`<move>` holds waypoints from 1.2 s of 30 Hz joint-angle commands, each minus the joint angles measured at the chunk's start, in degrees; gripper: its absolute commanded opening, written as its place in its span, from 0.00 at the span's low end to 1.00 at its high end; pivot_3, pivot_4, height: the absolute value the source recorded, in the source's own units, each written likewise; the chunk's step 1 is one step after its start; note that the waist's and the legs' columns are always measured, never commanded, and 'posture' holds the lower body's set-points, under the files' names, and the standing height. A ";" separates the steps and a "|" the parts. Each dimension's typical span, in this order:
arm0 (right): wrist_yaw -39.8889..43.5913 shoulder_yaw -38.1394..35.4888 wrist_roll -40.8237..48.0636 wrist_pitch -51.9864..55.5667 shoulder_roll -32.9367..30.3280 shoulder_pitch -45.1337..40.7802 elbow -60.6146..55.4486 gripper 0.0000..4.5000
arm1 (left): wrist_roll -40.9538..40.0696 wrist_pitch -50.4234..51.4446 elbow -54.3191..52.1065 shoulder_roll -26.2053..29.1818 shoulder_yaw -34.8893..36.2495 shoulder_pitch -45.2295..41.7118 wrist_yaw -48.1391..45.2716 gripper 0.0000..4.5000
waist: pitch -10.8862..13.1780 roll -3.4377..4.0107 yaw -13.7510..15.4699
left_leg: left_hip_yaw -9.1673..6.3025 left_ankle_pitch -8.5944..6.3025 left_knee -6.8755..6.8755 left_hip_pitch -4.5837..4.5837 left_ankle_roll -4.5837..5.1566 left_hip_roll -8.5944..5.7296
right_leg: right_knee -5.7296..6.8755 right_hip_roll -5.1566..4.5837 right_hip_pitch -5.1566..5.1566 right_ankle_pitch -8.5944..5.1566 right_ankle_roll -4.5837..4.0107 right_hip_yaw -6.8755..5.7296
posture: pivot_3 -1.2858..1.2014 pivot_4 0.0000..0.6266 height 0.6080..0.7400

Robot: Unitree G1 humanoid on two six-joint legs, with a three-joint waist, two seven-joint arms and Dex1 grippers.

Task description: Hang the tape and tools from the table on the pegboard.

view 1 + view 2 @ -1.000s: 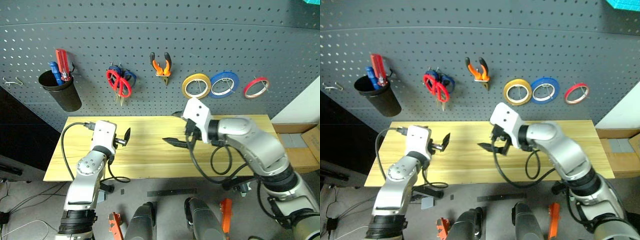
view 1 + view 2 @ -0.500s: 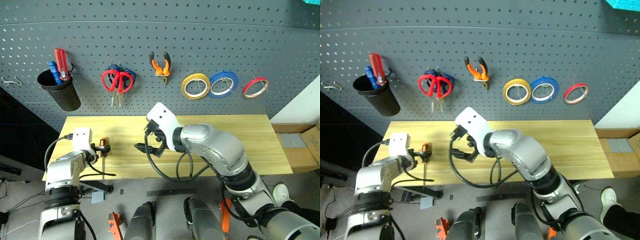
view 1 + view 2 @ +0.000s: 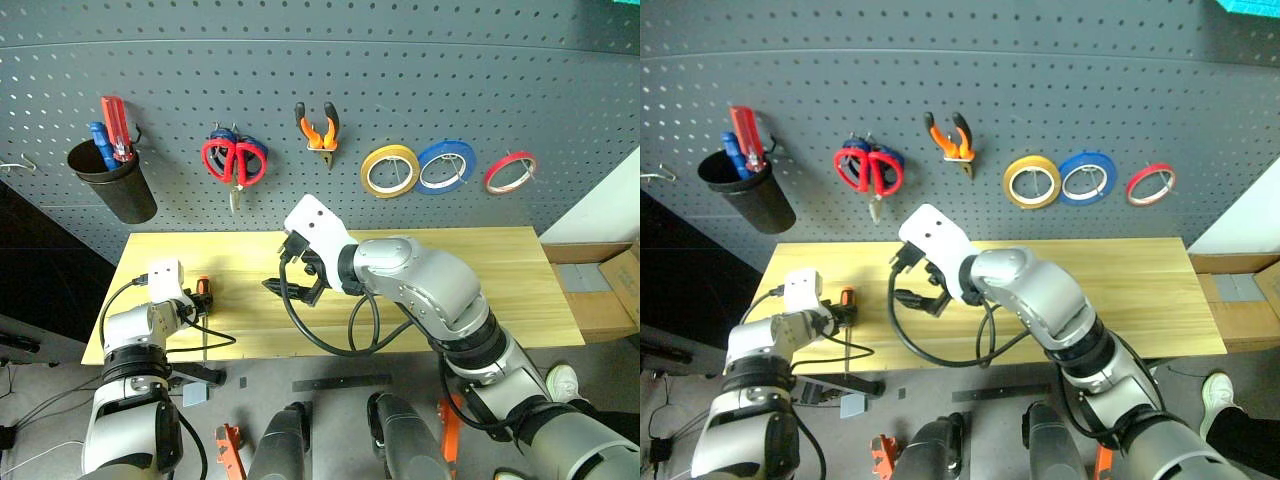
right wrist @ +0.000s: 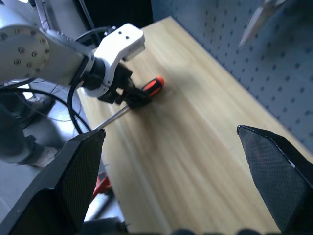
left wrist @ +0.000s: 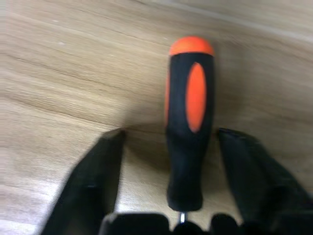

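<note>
The screwdriver, slim with an orange-and-black handle, lies near the left end of the wooden table, shaft toward the front edge. My left gripper is open, one finger on each side of the handle, with a gap showing on one side. My right gripper hangs wide open over the table's middle, holding nothing. On the pegboard hang the yellow tape, the orange pliers and the red-handled scissors.
A blue tape roll and a red one hang right of the yellow tape. A black cup at the board's left holds red and blue screwdrivers. Black cables loop over the table's front edge. Cardboard boxes stand at the right.
My left arm swung left and down to the screwdriver, and its jaws have narrowed around the handle. My right arm moved left over the table. The hung red scissors swung and settled.
</note>
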 commanded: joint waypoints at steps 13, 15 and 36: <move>9.38 0.84 -1.47 -19.54 -8.87 -0.58 -7.57 1.00 | 0.14 -6.95 -54.26 -4.73 -0.30 27.21 3.71 0.17 | 0.05 -0.06 0.09 | 0.04 -0.09 -0.04 -0.16 -0.13 0.10 | -0.15 -0.13 -0.15 0.02 -0.04 0.11 | 0.48 0.45 1.00; 12.33 -0.51 -0.21 -22.60 -10.12 -0.46 -8.44 1.00 | 0.81 -10.11 -59.18 -6.40 0.55 28.44 5.84 0.17 | 0.05 -0.06 0.33 | 0.05 -0.09 -0.04 -0.17 -0.13 0.10 | -0.21 -0.13 -0.13 0.01 -0.05 0.11 | 0.49 0.43 1.00; 16.29 -5.39 -2.43 -33.84 -8.07 -7.00 2.74 1.00 | 3.73 -31.16 -37.18 9.19 5.13 -16.02 7.35 0.17 | -0.18 -0.34 2.28 | 0.09 -0.04 0.07 -0.38 -0.19 0.03 | -0.11 0.14 -0.18 0.04 -0.04 -0.27 | 0.51 0.27 1.00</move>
